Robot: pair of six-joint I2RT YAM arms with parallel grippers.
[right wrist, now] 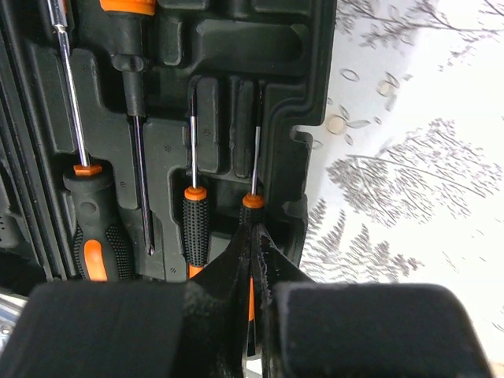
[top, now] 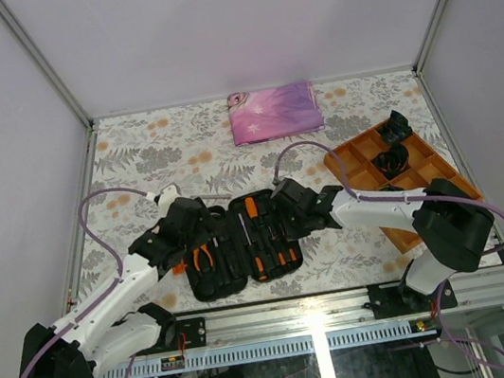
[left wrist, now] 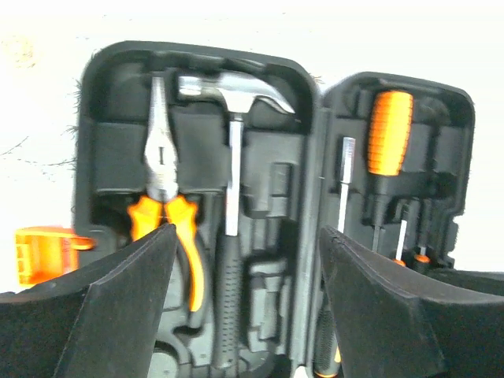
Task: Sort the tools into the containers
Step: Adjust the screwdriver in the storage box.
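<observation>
The left hand point(left wrist: 248, 236), fingers spread, hangs over the open case point(left wrist: 102, 157) holding pliers point(left wrist: 161, 169), a hammer point(left wrist: 231, 157) and an orange-handled screwdriver point(left wrist: 390, 134).

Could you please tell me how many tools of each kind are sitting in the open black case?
Pliers: 1
Hammer: 1
Screwdrivers: 4
Total: 6
</observation>
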